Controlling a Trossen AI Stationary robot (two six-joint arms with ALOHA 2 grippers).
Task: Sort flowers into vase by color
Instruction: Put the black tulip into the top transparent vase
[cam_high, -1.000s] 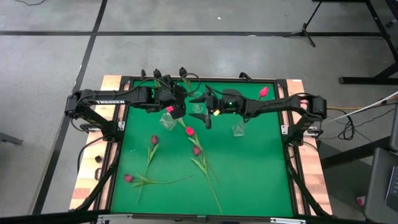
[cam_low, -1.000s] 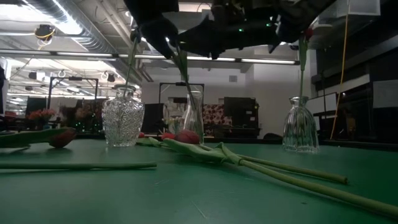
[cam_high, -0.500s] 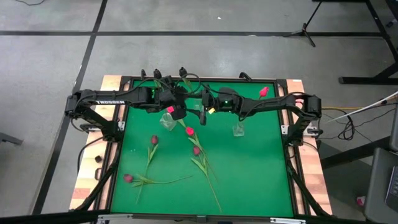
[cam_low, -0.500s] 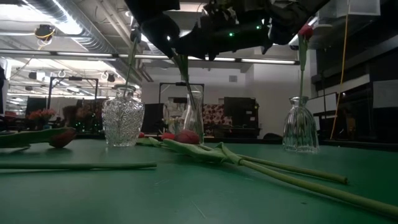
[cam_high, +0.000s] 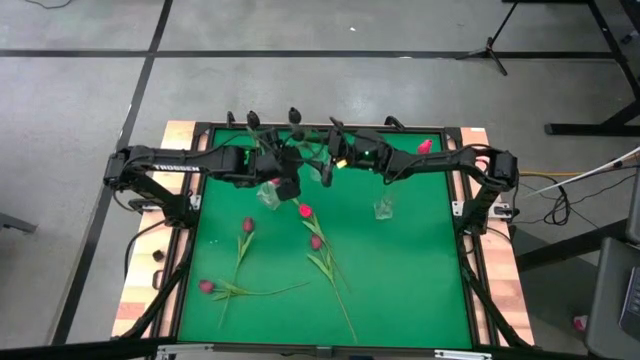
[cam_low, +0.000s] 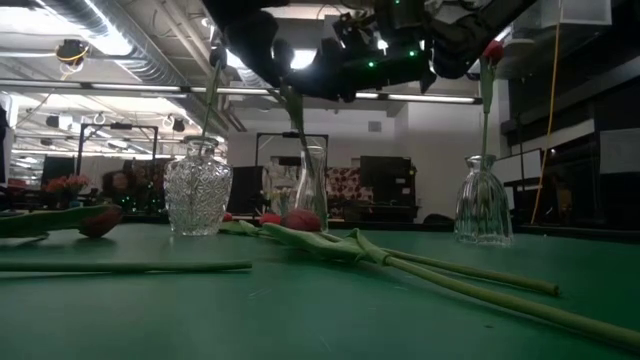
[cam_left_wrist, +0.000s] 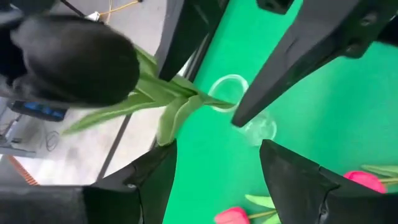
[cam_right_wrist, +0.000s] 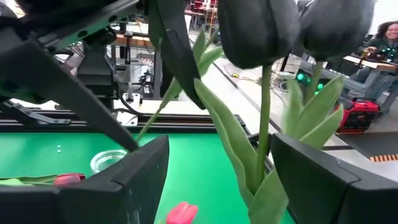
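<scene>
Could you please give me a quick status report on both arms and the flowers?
Left gripper over the middle vase. Right gripper beside it, jaws open. Five tulips lying on the mat. Arms crowded together.

Both arms are crowding the upper middle of the high view, where the left gripper (cam_high: 287, 186) and right gripper (cam_high: 327, 172) are hovering close together over the faceted vase (cam_high: 268, 194) and the slim vase (cam_high: 318, 176). Near-black tulips (cam_high: 293, 114) are standing up between them (a tight spot). The third vase (cam_high: 383, 208) is standing apart at centre right. Loose tulips (cam_high: 322, 250) are lying across the centre and lower left of the green mat (cam_high: 420, 280), leaving its lower right bare.
</scene>
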